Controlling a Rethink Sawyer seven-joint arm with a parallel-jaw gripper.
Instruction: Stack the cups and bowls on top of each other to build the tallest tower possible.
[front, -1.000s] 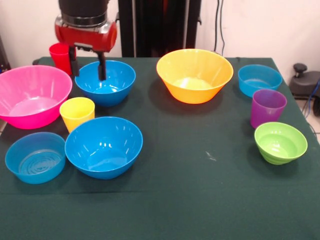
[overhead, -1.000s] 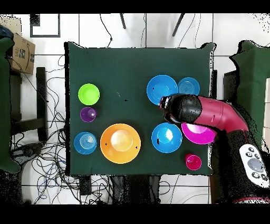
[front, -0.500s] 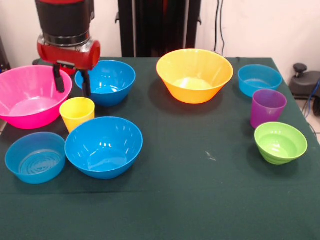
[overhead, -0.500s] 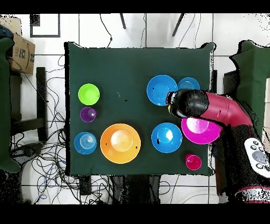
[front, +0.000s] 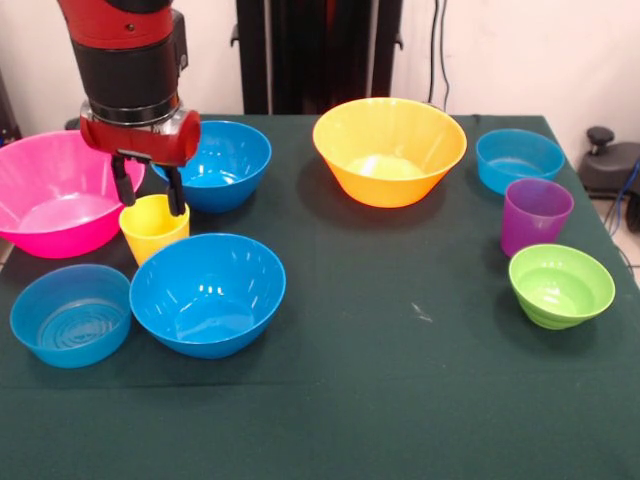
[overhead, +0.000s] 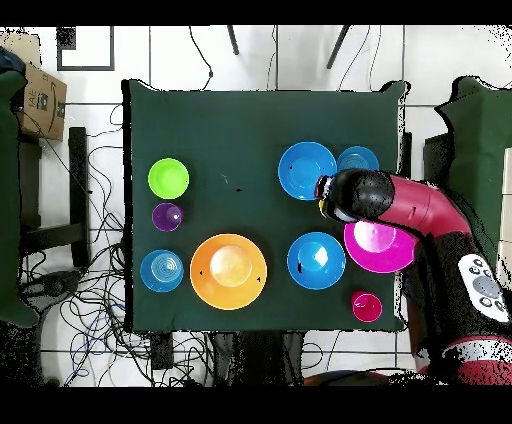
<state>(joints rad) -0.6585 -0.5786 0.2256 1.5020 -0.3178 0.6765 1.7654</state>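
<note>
My gripper (front: 154, 206) is open and hangs right over the yellow cup (front: 153, 232), one finger at each side of its far rim. In the overhead view the arm's wrist (overhead: 345, 195) covers both. The cup stands between the pink bowl (front: 60, 190), the far deep blue bowl (front: 222, 162) and the near deep blue bowl (front: 207, 292). A light-blue bowl (front: 70, 315) sits at the front left. To the right are the yellow-orange bowl (front: 389, 150), another light-blue bowl (front: 519, 160), the purple cup (front: 536, 215) and the green bowl (front: 560, 285). The red cup (overhead: 366, 306) shows only from overhead. Every piece stands singly.
The dark green tablecloth (front: 400, 400) covers the whole table. Cables trail over the floor (overhead: 90, 310) around it, and a cardboard box (overhead: 40, 95) lies beyond one corner. A black device (front: 610, 165) sits off the table's right side.
The gripper moved from high up between the two deep blue bowls, across toward the pink bowl, then came down over the yellow cup. It stayed open. No bowl or cup moved.
</note>
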